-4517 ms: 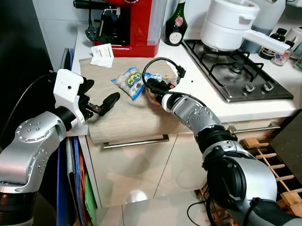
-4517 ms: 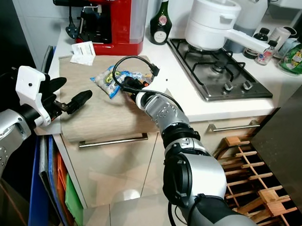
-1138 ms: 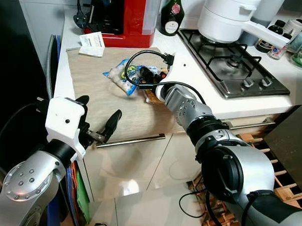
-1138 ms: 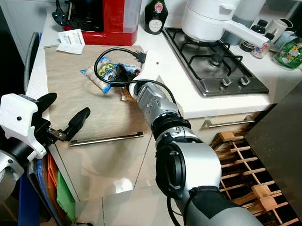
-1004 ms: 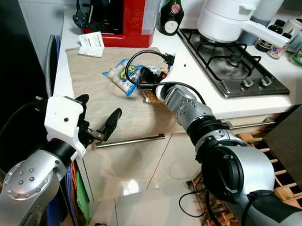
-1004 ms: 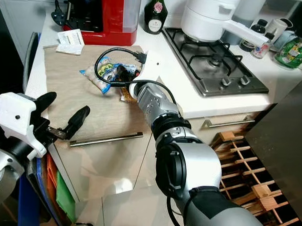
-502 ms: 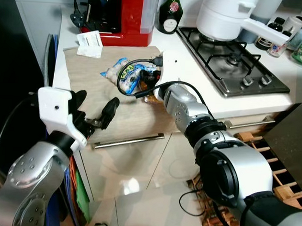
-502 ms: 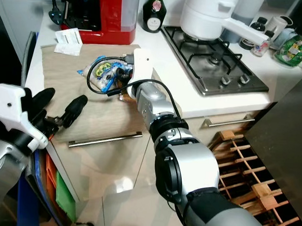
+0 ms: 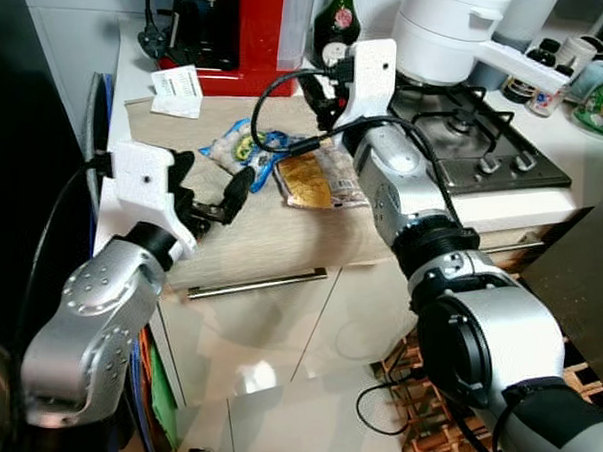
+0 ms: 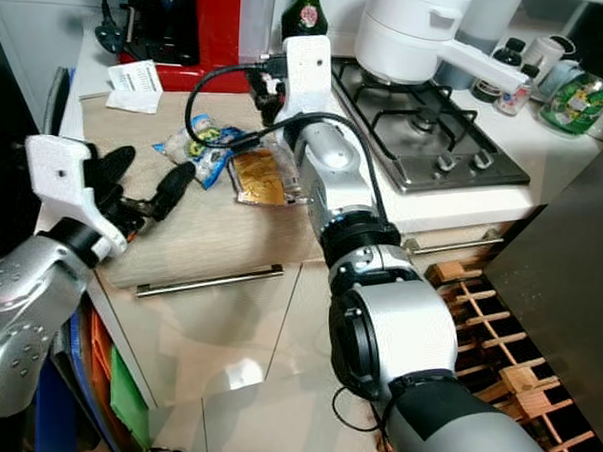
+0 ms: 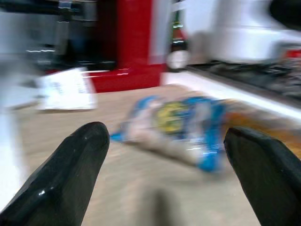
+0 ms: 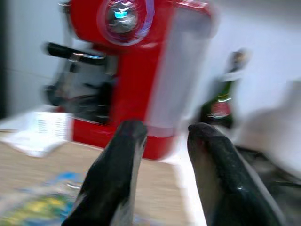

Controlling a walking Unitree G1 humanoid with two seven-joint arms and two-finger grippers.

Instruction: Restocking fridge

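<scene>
a: what has been changed?
b: the left gripper [image 9: 215,197], fingers spread and empty, has been brought toward the blue packet [image 9: 247,150] at its 1 o'clock. the right gripper [image 12: 162,136] has been lifted off the brown packet [image 9: 309,178], slightly parted, empty; both packets remain unpicked on the board [image 9: 271,235].

A red coffee machine [image 9: 252,24] is standing by a dark green bottle [image 9: 335,19] with a red label. A blue-and-yellow printed bag [image 9: 247,147] and a golden-brown packet [image 9: 309,179] are lying on the pale wood-grain counter [image 9: 261,234], beside a white pot [image 9: 455,35].
</scene>
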